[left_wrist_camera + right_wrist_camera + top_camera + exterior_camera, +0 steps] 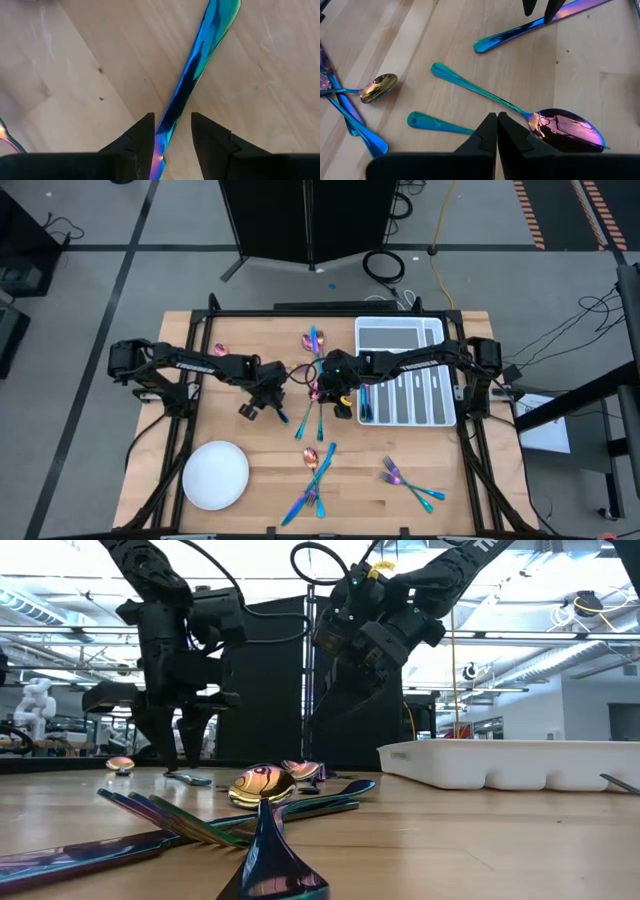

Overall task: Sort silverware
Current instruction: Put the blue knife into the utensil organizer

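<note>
Iridescent knife [187,80] between left gripper [172,132] fingers

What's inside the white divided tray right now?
The white divided tray holds two bluish pieces of silverware in its slot nearest the table's middle; the other visible slots look bare. The right arm crosses over the tray, hiding part of those slots.

Spoon at far left. Both arms reach toward mid-table. White tray [400,370] blocks far right; plate [215,475] near left; silverware [318,470] litters near centre.
</note>
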Tool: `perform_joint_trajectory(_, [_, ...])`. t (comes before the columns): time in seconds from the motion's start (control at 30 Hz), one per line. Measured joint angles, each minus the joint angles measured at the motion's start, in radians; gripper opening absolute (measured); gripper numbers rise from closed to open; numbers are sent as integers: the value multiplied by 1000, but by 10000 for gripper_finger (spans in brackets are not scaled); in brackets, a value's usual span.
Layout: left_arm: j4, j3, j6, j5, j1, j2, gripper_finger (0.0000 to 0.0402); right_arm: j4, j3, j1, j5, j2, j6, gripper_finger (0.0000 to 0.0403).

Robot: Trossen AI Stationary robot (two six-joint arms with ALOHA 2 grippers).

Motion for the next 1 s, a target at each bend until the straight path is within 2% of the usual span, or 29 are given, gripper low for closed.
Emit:
perform_joint_trajectory(0.3, [13,4,0,0,0,70,129,-2,0,0,0,0,3,0])
perform_joint_trajectory(0.6, [13,0,-8,-19,0,50,126,-4,0,0,0,0,3,0])
perform_joint_trajectory(1.0, [-12,0,-7,-24,-1,49,32,-5,0,0,0,0,4,0])
